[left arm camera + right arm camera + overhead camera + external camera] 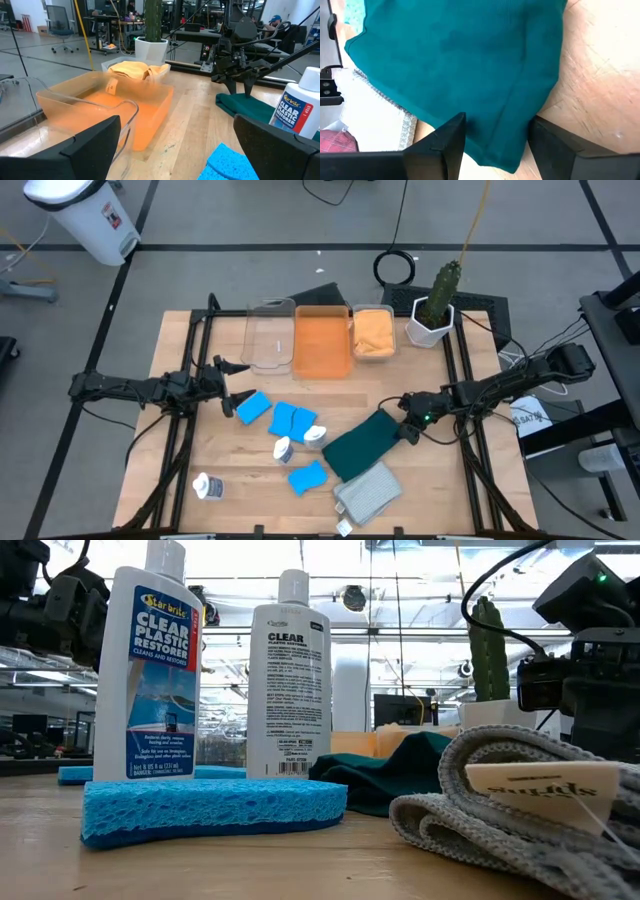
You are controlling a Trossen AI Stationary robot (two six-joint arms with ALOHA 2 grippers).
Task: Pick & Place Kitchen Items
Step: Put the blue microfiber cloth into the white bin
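Observation:
My right gripper (405, 422) is open and points down over the far right corner of the dark green cloth (365, 442). In the right wrist view its fingers stand on either side of the cloth's folded edge (495, 125). My left gripper (232, 387) is open and empty, level above the table, just left of a blue sponge (253, 407). Three more sponges (293, 420) (308, 477), three white bottles (283, 448) (315, 434) (208, 487) and a grey cloth (368, 490) lie on the table. An orange cloth (373, 332) lies in a small clear bin. My right gripper comes at the green cloth's edge (512, 107) from above, with one finger on each side of it. I cannot tell whether the fingertips touch the cloth. The cloth lies flat on the table.
An orange bin (322, 340) and a clear bin (270, 333) stand side by side at the table's far edge. A white pot with a cactus (437, 305) stands at the far right. Bare wood lies at the near left and along the right side.

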